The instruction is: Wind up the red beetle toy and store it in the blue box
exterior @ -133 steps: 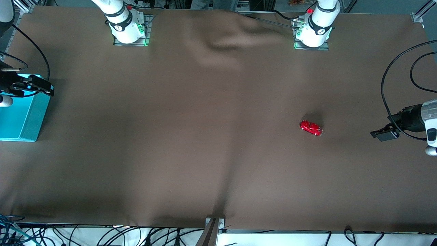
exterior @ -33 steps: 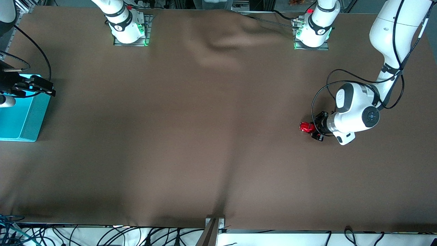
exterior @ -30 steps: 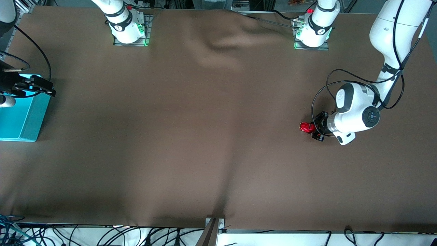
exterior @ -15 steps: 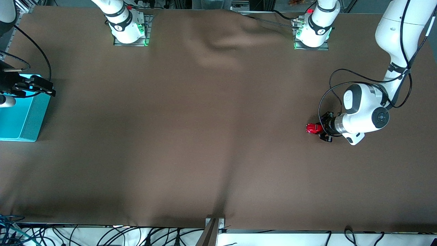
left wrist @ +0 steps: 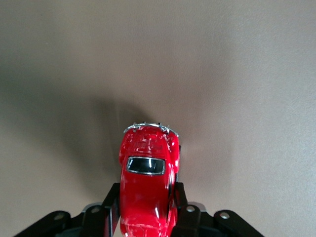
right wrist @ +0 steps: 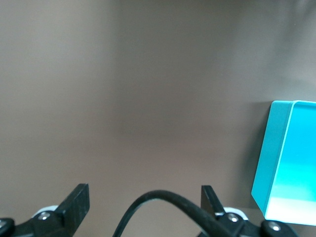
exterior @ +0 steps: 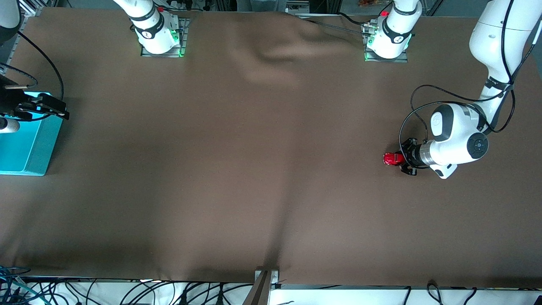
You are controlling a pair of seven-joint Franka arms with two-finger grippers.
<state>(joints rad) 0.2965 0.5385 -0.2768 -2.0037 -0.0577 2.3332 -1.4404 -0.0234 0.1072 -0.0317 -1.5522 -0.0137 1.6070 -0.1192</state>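
Observation:
The red beetle toy (exterior: 393, 159) is a small glossy red car on the brown cloth toward the left arm's end of the table. My left gripper (exterior: 402, 160) is shut on it, low at the cloth. In the left wrist view the car (left wrist: 147, 182) sits between the two black fingers (left wrist: 109, 205), which press its sides. The blue box (exterior: 23, 146) is a turquoise open-topped box at the right arm's end of the table. My right gripper (exterior: 57, 109) is open and empty over the box's edge; the box's corner shows in the right wrist view (right wrist: 289, 163).
A brown cloth (exterior: 237, 161) covers the whole table, with a soft fold near the middle. The arm bases (exterior: 159, 36) stand along the table edge farthest from the camera. A black cable (right wrist: 168, 207) loops between the right gripper's fingers.
My left gripper has drawn the red beetle toy along the cloth toward the left arm's end of the table. The right arm has not moved.

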